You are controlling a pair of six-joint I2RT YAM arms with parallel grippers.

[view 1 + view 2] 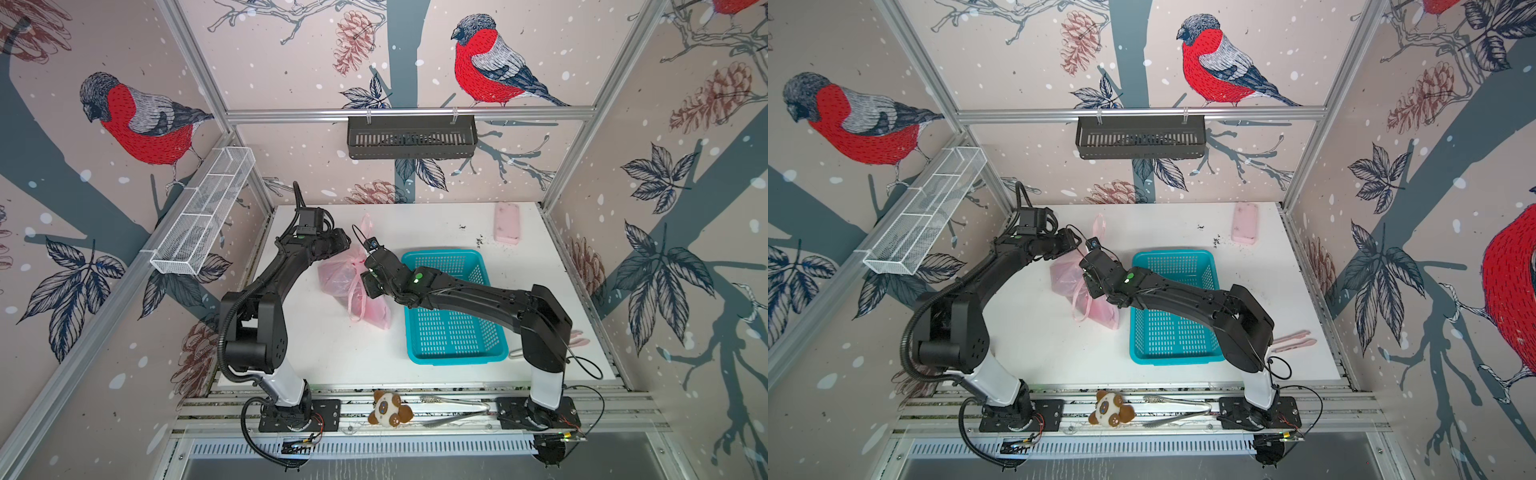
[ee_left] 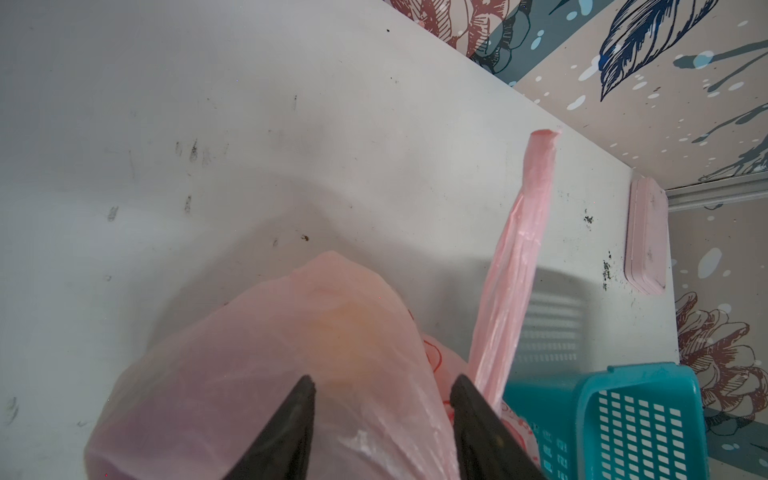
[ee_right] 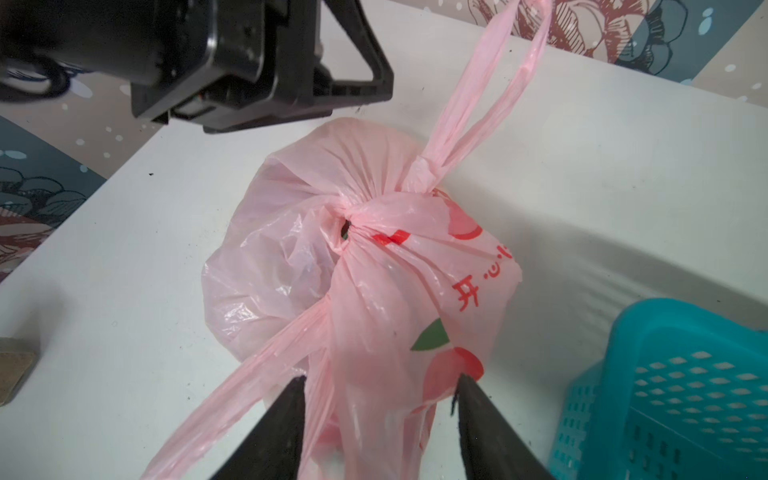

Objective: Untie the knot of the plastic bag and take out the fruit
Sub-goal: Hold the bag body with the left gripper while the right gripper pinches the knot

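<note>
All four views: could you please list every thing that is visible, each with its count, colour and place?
plastic bag: 1, pale pink with red print, on the table between the grippers
knot: 1, pink, on top of the bag
fruit: count hidden, yellowish patch through the bag
basket: 1, teal, right of the bag
block: 1, pink, far right table corner
wire tray: 1, white, left wall
slotted shelf: 1, black, back rail
plush toy: 1, brown and white, front rail
slim sticks: pink, near right arm, kind unclear
table: 1, white
left gripper: black, jaws apart over the bag
right gripper: black, jaws apart astride the bag's plastic
</note>
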